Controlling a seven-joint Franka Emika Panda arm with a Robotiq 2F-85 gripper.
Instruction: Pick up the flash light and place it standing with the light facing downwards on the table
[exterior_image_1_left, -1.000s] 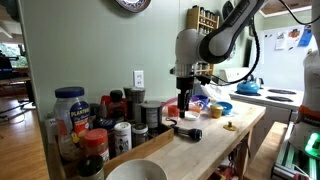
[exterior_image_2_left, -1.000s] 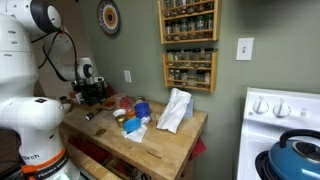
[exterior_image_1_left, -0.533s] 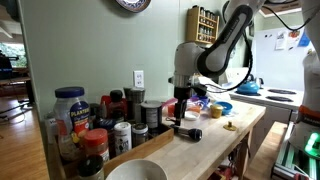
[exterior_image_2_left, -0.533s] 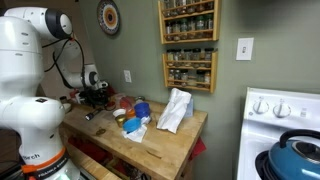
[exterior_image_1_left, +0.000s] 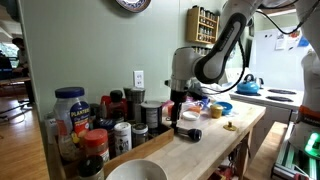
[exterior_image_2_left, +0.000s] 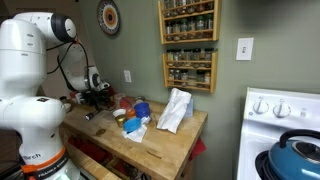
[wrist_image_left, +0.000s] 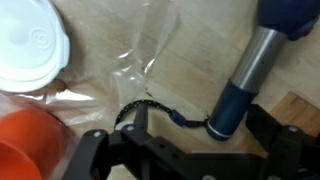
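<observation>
Flash light, short blue cylinder (exterior_image_1_left: 187, 132) with silver band, lying on its side on pale butcher-block wooden surface (exterior_image_1_left: 205, 150), just beneath black gripper (exterior_image_1_left: 180, 117). Wrist view alone revealing long axis running diagonally, wider head pointing upper right, and gripper spreading wide, gripping nothing.

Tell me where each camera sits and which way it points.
Exterior view: at the table end behind the jars, facing along it toward the stove; shows arm and gripper.
Exterior view: beside the robot's base, facing across the table to the spice racks; shows base, arm, gripper.
Wrist view: above the table, facing down on the flash light; shows the open fingers at the bottom.
Shared: both exterior views show table, stove, gripper; the flash light also lies under the gripper in an exterior view.
</observation>
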